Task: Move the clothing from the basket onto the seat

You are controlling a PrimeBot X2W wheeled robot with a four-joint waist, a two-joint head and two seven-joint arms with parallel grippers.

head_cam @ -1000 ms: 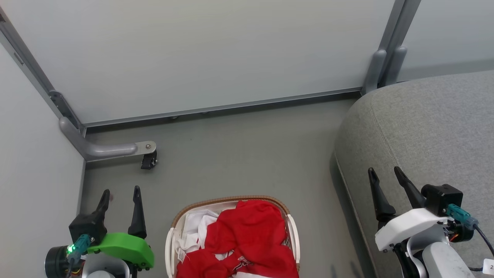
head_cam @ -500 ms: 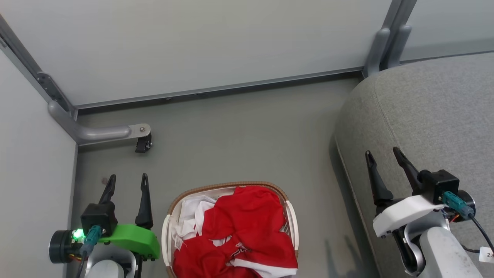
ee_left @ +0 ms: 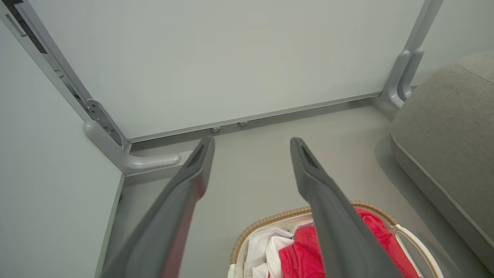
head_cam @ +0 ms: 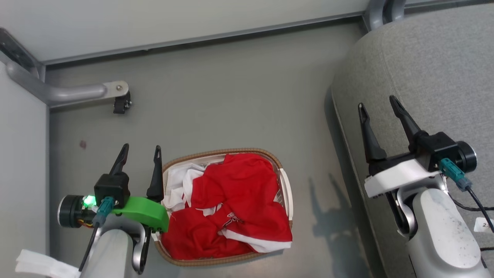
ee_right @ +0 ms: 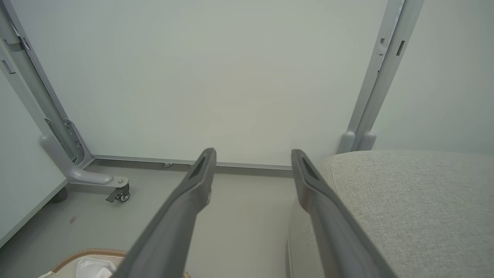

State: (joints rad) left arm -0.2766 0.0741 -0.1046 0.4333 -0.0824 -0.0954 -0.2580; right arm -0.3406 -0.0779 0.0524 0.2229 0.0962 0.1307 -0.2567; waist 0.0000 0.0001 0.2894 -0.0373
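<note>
Red clothing fills the white basket, which stands on the floor at the lower middle of the head view; white trim and lettering show on a jersey near its front. White liner cloth bunches at the basket's left side. The grey seat rises at the right. My left gripper is open, just left of the basket's rim, holding nothing. My right gripper is open over the seat's left edge. In the left wrist view the basket and red cloth lie below the open fingers.
Pale partition panels close off the far side and the left, with a grey caster foot jutting onto the floor. A metal post stands at the seat's far corner. Bare grey floor lies beyond the basket. A white tag hangs by my right arm.
The head camera has tilted down, so the basket, floor and seat sit higher in the picture and more of the basket shows. Both grippers stay open.
</note>
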